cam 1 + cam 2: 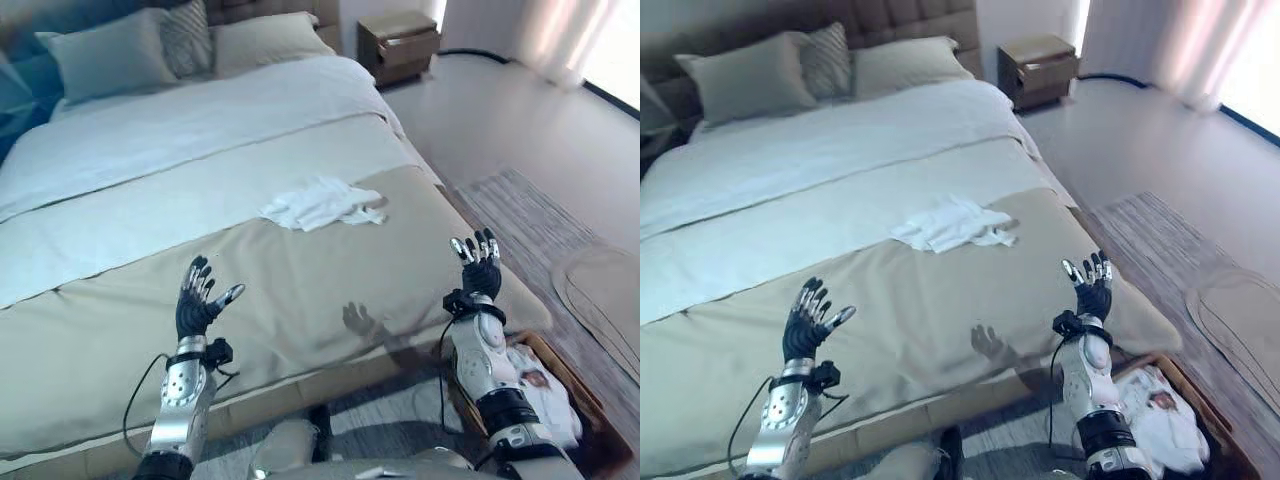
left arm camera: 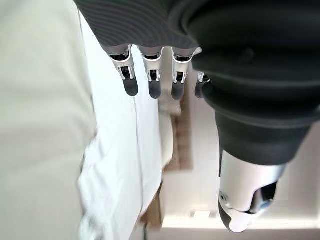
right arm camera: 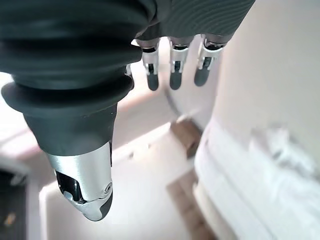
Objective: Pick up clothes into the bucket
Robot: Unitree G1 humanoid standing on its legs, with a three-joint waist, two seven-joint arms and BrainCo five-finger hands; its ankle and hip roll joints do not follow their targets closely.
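Nearest, low on the robot's right: a brown bucket (image 1: 575, 385) on the floor beside the bed's foot corner, with white cloth (image 1: 545, 395) lying inside it. A dark print shows on that cloth, too small to read. The right forearm partly covers the bucket's near side.

Right hand (image 1: 481, 270): raised over the bed's right edge, fingers straight and pointing upward, holding nothing. Its own wrist view confirms straight fingers (image 3: 174, 67) with the thumb apart, nothing between them.

Left hand (image 1: 198, 298): raised over the near left part of the bed, fingers spread and relaxed, thumb out to the side, empty. Left wrist view shows the same: fingers (image 2: 155, 75) extended in a row, nothing held.

Bed (image 1: 120, 330): beige cover over the near half, white sheet beyond.

White garment (image 1: 322, 204): crumpled on the beige cover, near the middle of the bed and right of centre, well apart from both hands and from the bucket.

Further: pillows (image 1: 110, 50) at the headboard, one patterned. Wooden nightstand (image 1: 398, 45) beyond the bed's far right corner. Striped rug (image 1: 530, 225) on the floor at right.

No legible writing or labels anywhere.
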